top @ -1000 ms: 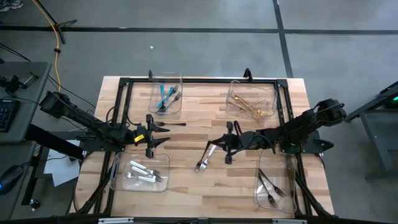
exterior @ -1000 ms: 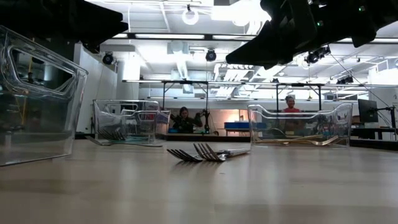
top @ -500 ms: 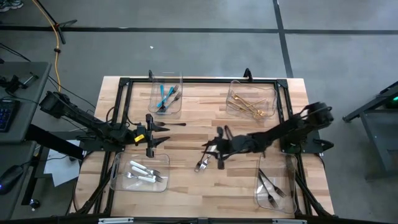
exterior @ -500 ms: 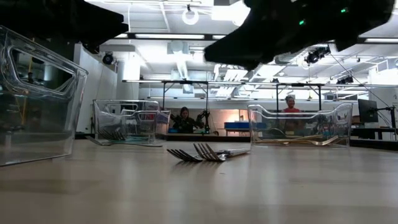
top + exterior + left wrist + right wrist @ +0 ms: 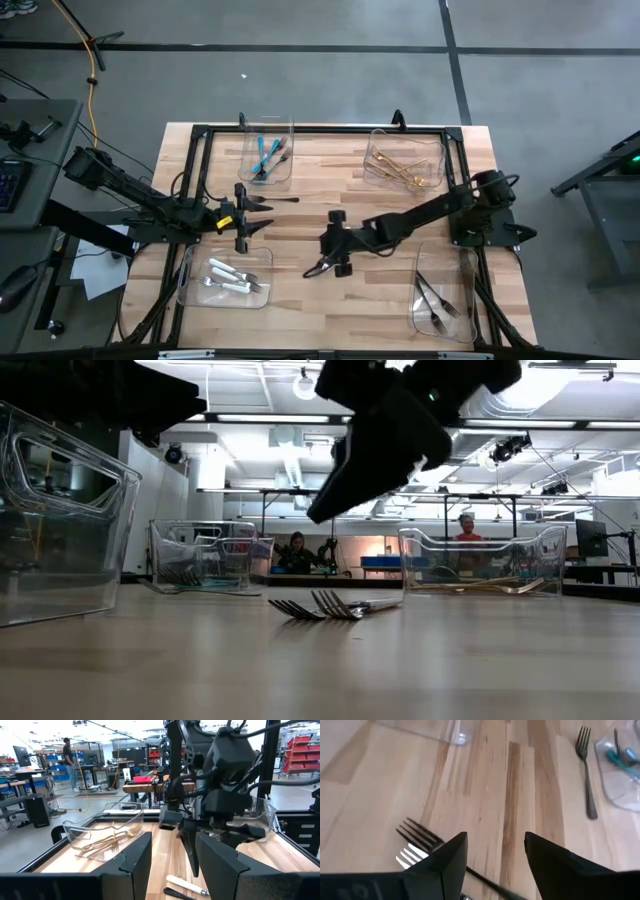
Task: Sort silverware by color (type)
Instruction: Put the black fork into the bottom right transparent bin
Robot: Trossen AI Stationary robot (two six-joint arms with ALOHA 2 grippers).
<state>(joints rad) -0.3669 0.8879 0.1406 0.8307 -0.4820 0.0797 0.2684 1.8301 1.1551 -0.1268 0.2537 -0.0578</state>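
My right gripper (image 5: pixel 334 243) fingers spread, over two loose forks (image 5: pixel 417 845) mid-counter (image 5: pixel 300 290). Thin, stiff, slick, lying flat; I'd pinch across handle. Left gripper (image 5: pixel 243 216) waiting, fingers apart.

Forks (image 5: pixel 318 267) mid-table, right gripper (image 5: pixel 336 243) directly above

Bare wood surrounds the loose forks (image 5: pixel 318 267); four corner bins (image 5: pixel 268 150) flank it

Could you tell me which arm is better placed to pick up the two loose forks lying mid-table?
The right. The right gripper hangs, jaws open, directly over the loose forks, which show just past its fingers in its wrist view. The left gripper waits apart, over by the left edge, nearer the dark fork.
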